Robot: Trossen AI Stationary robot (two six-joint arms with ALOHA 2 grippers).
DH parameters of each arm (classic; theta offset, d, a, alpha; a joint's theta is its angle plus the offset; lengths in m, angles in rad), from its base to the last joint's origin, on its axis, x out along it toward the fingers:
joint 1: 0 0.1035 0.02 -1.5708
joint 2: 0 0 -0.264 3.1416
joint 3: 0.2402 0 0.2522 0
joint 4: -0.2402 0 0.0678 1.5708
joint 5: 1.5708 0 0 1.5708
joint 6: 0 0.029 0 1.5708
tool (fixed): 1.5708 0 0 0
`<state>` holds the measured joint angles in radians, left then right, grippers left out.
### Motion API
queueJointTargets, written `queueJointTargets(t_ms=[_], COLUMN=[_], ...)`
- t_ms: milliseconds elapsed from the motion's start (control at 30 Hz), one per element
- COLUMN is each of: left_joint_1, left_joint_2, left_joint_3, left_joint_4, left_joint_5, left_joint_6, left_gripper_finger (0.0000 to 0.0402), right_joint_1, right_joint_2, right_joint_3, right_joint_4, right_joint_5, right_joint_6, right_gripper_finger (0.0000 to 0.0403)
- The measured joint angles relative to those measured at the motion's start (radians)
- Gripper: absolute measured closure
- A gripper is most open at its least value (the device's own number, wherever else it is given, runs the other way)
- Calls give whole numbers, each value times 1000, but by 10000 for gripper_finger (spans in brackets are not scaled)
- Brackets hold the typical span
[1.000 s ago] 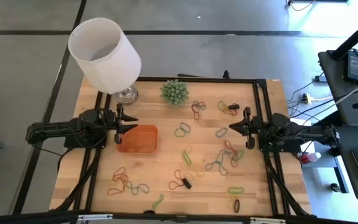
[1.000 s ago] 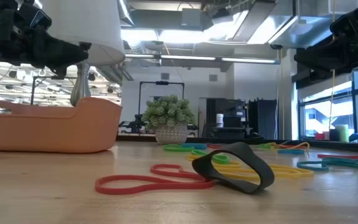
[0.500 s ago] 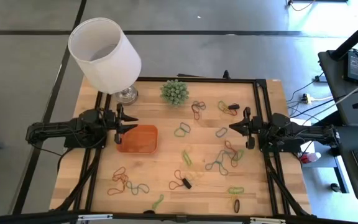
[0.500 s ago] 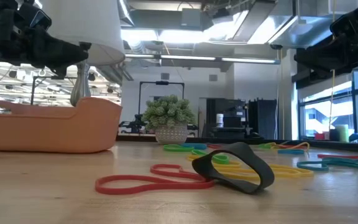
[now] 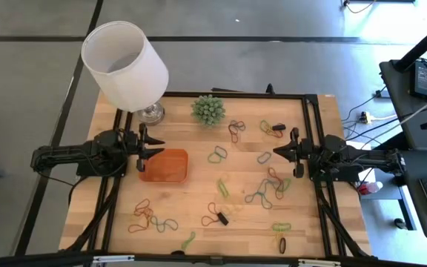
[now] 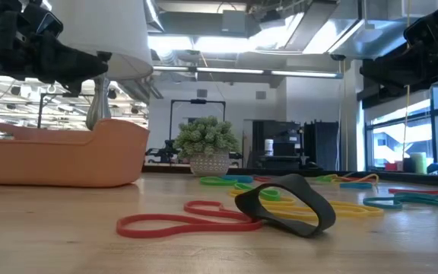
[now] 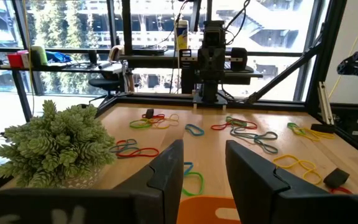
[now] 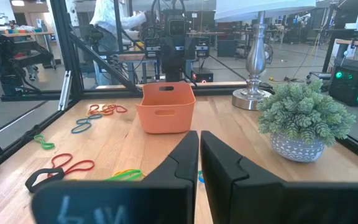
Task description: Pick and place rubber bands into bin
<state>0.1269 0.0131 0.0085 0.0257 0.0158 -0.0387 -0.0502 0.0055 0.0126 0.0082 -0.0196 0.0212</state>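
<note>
A pale wooden counter [image 5: 199,215] with a black frame along its edges carries the rubber bands [image 5: 262,189], scattered loose across its right half and along the near edge in green, orange, black and yellow. The orange bin [image 5: 164,165] sits near the left edge, about midway along it. A lamp with a white shade [image 5: 124,65] stands at the far left corner, and a spiky green plant [image 5: 208,109] sits by the far edge. The left gripper [image 5: 158,147] hovers at the bin's far left rim, jaws partly open and holding nothing. The right gripper [image 5: 276,153] waits by the right edge, jaws nearly closed and empty. Beyond the counter lie grey floor, a desk with cables, big windows and a person [image 8: 112,28] standing in the background
</note>
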Motion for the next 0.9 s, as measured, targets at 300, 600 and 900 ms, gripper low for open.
queueJointTargets(t_ms=[300, 600, 900], left_joint_1=[0, 0, 0], left_joint_2=[0, 0, 0], left_joint_3=[0, 0, 0], left_joint_4=[0, 0, 0], left_joint_5=[0, 0, 0], left_joint_6=[0, 0, 0], left_gripper_finger=[288, 288, 288], right_joint_1=[0, 0, 0], right_joint_2=[0, 16, 162], right_joint_3=[0, 0, 19], right_joint_4=[7, 33, 98], right_joint_5=[0, 63, 147], right_joint_6=[0, -58, -41], right_gripper_finger=[379, 398, 401])
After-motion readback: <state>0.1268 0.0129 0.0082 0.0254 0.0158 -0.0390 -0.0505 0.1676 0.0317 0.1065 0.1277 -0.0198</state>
